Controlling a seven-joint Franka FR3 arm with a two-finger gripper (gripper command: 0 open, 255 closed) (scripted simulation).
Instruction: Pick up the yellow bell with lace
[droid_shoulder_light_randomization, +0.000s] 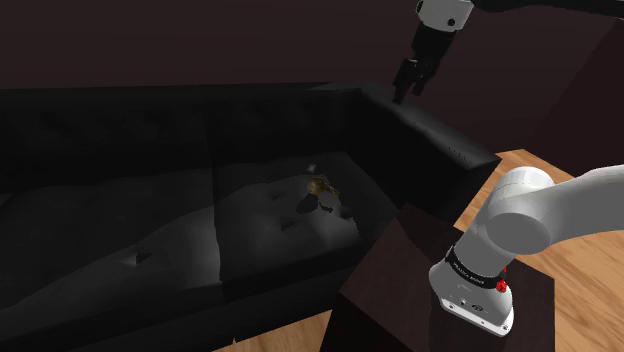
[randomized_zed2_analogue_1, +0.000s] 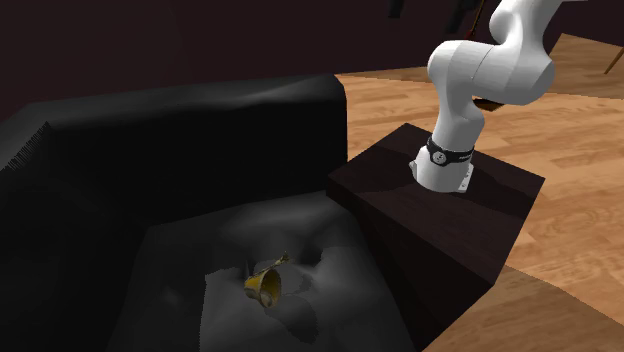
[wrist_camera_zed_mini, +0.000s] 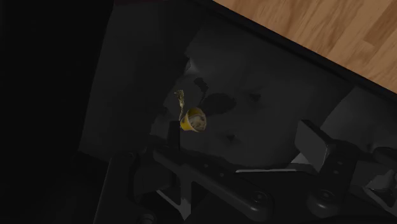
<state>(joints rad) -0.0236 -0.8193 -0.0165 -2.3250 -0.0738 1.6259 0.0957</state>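
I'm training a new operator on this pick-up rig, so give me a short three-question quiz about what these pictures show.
1. True or false: the pincer is shut on the yellow bell.
2. Where does the bell lie? A, on a shelf; B, on the seat of the dark sofa; C, in a drawer.
3. Fill in: the pincer hangs high ____ the sofa, its fingers apart.
Key: 1 false, it is open and well clear of the bell; 2 B; 3 above.
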